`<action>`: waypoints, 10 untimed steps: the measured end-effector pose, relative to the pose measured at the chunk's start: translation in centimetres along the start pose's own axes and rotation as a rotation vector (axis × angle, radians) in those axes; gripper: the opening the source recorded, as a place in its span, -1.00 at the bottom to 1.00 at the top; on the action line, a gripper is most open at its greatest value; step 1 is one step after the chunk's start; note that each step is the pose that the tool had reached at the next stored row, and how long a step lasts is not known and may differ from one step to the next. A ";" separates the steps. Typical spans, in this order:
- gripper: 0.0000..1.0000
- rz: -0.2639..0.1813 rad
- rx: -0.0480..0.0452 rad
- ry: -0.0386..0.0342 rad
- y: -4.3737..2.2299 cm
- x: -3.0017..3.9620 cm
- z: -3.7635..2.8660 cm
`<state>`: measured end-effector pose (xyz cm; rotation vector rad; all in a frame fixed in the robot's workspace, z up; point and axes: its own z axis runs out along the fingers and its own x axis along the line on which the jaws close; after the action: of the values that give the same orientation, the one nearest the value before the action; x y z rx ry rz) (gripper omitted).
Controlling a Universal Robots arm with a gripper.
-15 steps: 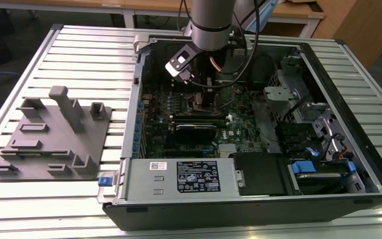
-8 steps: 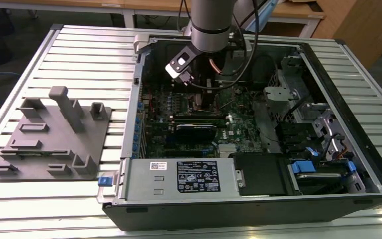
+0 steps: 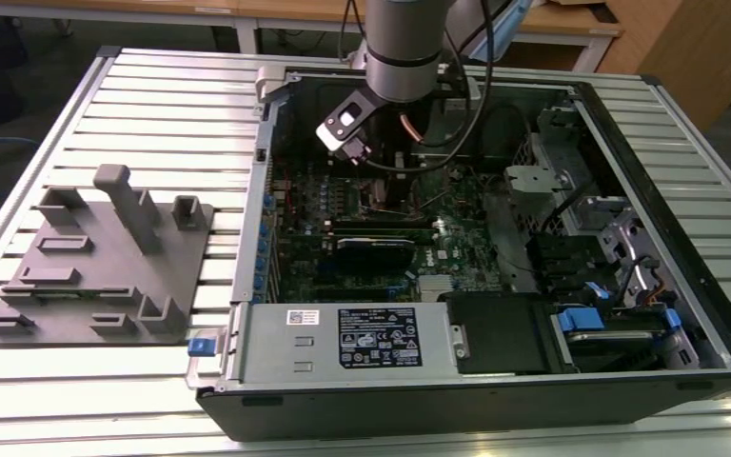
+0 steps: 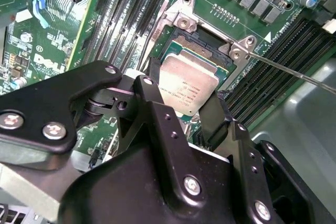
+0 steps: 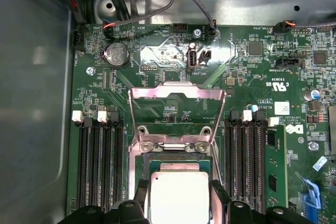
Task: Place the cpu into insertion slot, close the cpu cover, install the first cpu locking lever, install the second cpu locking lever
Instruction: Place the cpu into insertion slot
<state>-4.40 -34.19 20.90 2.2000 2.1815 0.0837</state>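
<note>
A grey fixture plate (image 3: 99, 257) lay on the exterior view's left, the computer case (image 3: 467, 409) to its right. Inside, between memory slots (image 5: 100, 166), the gripper (image 4: 182, 89) had its fingers clamped on the cpu (image 5: 178, 195) at the insertion slot (image 5: 173, 157); the cpu cover (image 5: 177, 93) stood raised.

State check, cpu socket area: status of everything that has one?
gripper: shut on the cpu.
cpu: held over the insertion slot, seating unclear.
insertion slot: uncovered, pin field partly showing.
cpu cover: swung open.
locking lever: unlatched, sticking out.
computer case: side open.
</note>
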 end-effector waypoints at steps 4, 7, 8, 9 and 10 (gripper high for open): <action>0.08 0.000 0.0000 0.0000 -0.03 0.00 0.35; 0.08 0.000 0.0001 -0.0001 -0.04 -0.01 0.60; 0.08 0.000 0.0001 -0.0001 -0.05 -0.01 0.70; 0.08 0.000 0.0000 -0.0001 -0.05 -0.01 0.79; 0.08 0.000 0.0000 0.0000 -0.06 -0.01 0.88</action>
<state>-4.40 -34.19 20.02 2.2001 2.1814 0.0836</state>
